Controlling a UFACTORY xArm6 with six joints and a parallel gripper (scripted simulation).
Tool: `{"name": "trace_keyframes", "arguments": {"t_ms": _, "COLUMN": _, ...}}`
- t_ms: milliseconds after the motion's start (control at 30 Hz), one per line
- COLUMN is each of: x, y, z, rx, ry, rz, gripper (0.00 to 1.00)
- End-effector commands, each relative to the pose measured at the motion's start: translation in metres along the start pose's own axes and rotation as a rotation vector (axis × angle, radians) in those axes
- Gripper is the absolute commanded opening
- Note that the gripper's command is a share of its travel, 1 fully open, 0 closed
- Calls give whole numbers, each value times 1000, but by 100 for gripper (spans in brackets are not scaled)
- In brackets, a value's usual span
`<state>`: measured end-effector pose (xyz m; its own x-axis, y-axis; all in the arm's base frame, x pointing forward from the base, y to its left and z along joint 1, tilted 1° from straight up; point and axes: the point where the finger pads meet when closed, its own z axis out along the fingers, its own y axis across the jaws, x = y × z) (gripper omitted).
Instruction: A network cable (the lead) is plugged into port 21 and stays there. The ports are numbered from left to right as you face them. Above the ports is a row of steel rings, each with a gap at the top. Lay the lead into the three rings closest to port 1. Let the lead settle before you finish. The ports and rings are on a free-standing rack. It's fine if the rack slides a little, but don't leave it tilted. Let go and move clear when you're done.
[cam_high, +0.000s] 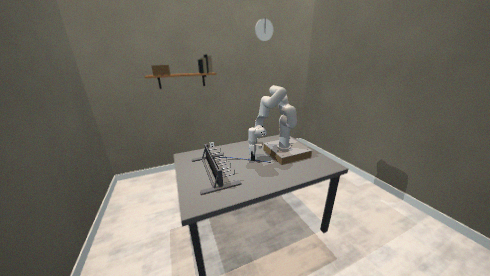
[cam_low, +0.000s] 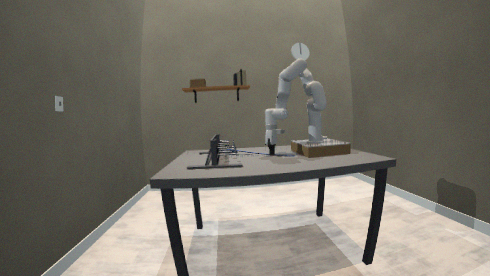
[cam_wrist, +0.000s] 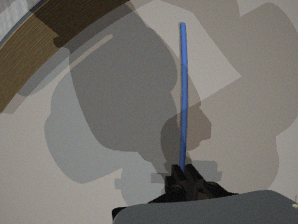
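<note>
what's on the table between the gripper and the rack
Only the blue lead, running from the gripper, shut on it, to the rack; the top view shows it best.

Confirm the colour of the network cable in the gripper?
Blue; the network cable shows best in the wrist view, pinched by the gripper.
</note>
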<state>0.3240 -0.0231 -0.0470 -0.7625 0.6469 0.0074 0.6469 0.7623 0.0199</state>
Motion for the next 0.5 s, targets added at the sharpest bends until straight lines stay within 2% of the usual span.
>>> {"name": "trace_keyframes", "arguments": {"t_ms": 0, "x": -1, "y": 1, "z": -4, "rx": -2, "ry": -3, "rz": 0, "gripper": 0}}
{"name": "trace_keyframes", "arguments": {"t_ms": 467, "x": -1, "y": 1, "z": -17, "rx": -2, "ry": -3, "rz": 0, "gripper": 0}}
